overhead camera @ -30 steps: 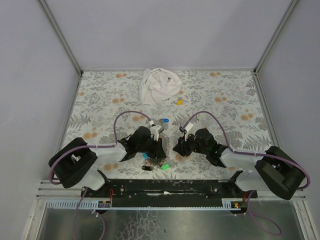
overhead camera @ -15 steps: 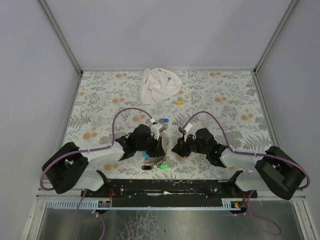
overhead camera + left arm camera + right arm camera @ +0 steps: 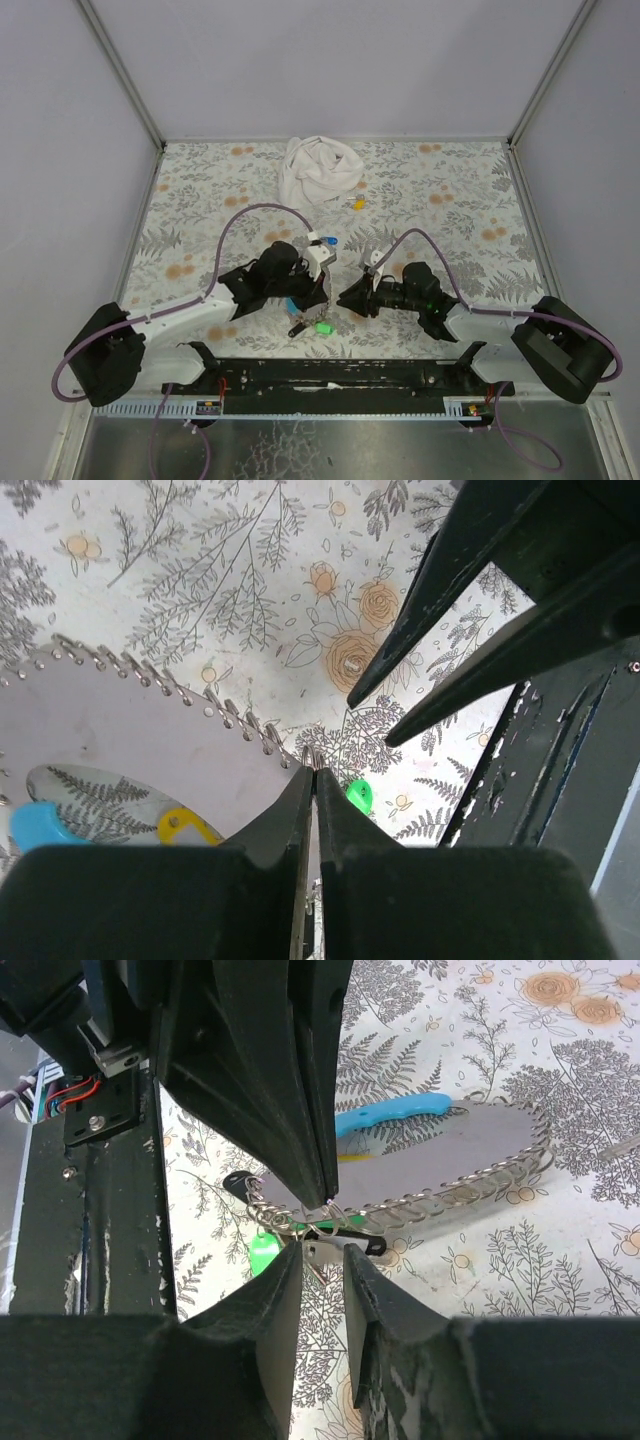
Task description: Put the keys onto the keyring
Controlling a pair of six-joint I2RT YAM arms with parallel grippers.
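Grey walls close in a table covered in a grey leaf and orange flower print. A white rag lies bunched at the middle of the far edge, with a small yellow bit just near of it. The two arms meet tip to tip in the middle, close to the near edge.

The left gripper has its fingers pressed together, pinching the end of the keyring, a grey piece with a coiled wire edge and a wire ring at the pinched end. I cannot tell whether the piece is off the table.

The right gripper stands partly open just to the right of that pinch. A thin bit of metal sits in the gap, and neither finger is clearly touching it.

A green key lies beside the ring. A blue key rests just beyond the left gripper.
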